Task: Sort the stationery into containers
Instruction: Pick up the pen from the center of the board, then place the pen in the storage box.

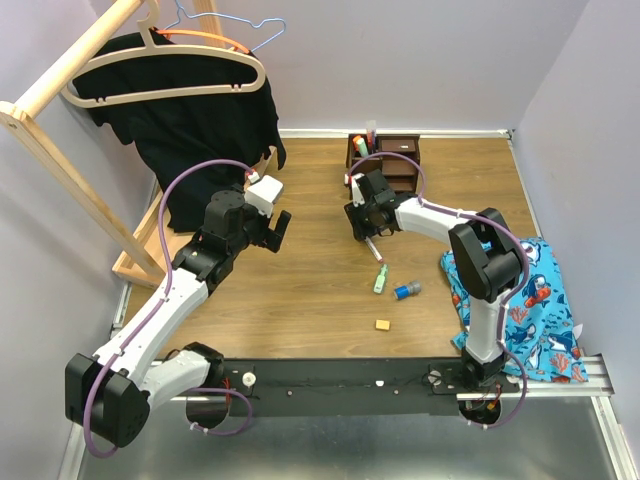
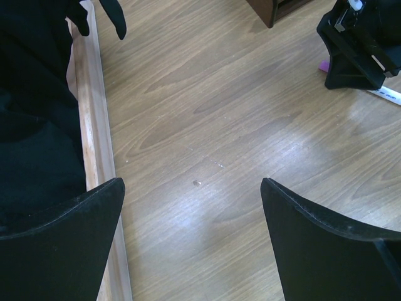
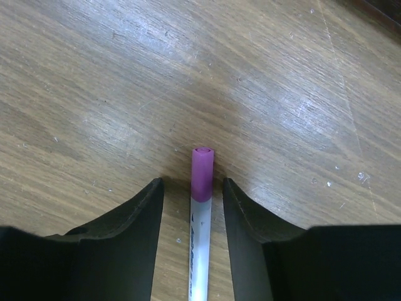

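Observation:
A thin white pen with a purple cap (image 3: 202, 172) lies flat on the wooden table. My right gripper (image 3: 193, 183) is open and low over it, one finger on each side, with a small gap to each. In the top view this gripper (image 1: 365, 224) sits just in front of the dark brown organizer (image 1: 386, 160), which holds a few pens. The pen's other end (image 1: 376, 250) sticks out in front of it. A green highlighter (image 1: 381, 279), a blue-capped tube (image 1: 406, 291) and an orange eraser (image 1: 382, 324) lie on the table. My left gripper (image 1: 276, 231) is open and empty over bare wood (image 2: 191, 188).
A light wooden clothes rack base (image 2: 97, 138) with a black garment (image 1: 185, 130) on a hanger stands at the left. A blue fish-print cloth (image 1: 525, 300) lies at the right. The right arm's gripper (image 2: 354, 50) shows in the left wrist view.

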Tool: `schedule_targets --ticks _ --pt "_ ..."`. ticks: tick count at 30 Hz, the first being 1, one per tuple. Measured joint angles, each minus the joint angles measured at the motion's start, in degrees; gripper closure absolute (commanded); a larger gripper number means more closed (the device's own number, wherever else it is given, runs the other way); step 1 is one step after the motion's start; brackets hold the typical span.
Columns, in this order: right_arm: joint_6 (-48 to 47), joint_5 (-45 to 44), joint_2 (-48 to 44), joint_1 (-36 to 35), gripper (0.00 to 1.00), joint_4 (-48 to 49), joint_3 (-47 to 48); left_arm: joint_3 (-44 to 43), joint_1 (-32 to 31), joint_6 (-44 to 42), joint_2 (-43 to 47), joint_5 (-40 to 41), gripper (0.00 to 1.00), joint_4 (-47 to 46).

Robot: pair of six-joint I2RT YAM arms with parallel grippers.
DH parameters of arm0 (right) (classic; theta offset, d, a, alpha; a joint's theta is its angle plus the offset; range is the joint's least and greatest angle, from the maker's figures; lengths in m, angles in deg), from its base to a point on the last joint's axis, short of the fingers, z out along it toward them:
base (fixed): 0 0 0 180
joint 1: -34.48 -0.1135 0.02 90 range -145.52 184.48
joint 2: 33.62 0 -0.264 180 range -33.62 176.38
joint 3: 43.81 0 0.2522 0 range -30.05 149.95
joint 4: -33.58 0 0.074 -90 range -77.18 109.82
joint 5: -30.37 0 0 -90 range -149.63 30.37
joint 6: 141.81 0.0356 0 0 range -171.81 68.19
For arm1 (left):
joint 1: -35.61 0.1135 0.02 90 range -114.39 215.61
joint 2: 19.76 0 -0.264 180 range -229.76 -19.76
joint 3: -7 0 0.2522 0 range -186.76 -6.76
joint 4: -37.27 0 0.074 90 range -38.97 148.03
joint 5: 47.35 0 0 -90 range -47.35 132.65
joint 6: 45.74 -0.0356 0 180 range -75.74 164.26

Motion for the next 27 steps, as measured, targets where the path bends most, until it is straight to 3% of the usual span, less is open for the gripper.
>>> schedule_targets --ticks 4,6,16,21,23,27 --pt "0.37 0.48 0.02 0.00 0.64 0.11 0.00 0.00 0.11 -0.02 -0.07 0.00 0.01 0.00" --pt "0.72 1.03 0.02 0.00 0.99 0.42 -0.24 0.00 0.15 -0.02 -0.15 0.00 0.01 0.00" --pt "1.95 4.09 0.46 0.04 0.99 0.09 1.09 -0.02 0.50 -0.02 -0.66 0.00 0.01 -0.02" --pt "1.86 6.78 0.96 0.04 0.99 -0.11 9.62 -0.13 0.55 -0.02 -1.99 0.00 0.01 -0.02" --pt "1.40 7.85 0.26 0.04 0.99 4.07 13.29 -0.35 0.63 -0.02 -2.86 -0.02 0.01 -0.07" --pt "-0.55 9.31 -5.64 0.07 0.99 18.56 11.98 -1.51 0.92 0.09 -4.85 -0.22 0.01 -0.04"
